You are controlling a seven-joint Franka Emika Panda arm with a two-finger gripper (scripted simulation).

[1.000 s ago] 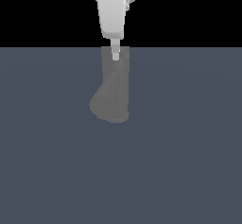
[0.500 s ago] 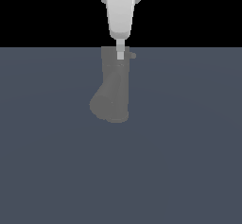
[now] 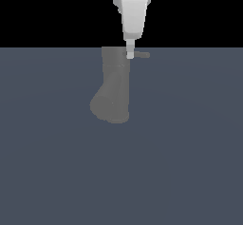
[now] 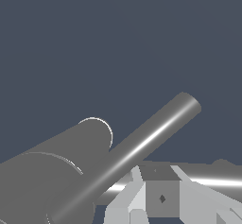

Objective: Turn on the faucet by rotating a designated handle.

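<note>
**Gripper shifts onto faucet handle**

The faucet lies near the desk's far edge, bulging end nearer. The gripper has slid toward the exterior view's right since a second ago, its tip touching the handle. Jaw state cannot be told. Rotation seems underway.

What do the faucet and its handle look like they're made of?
The faucet looks like dull grey metal or plastic: its matte, even shading in the exterior view leaves that open. The handle looks more like smooth brushed metal, since a bright streak runs along the rod in the wrist view.
</note>
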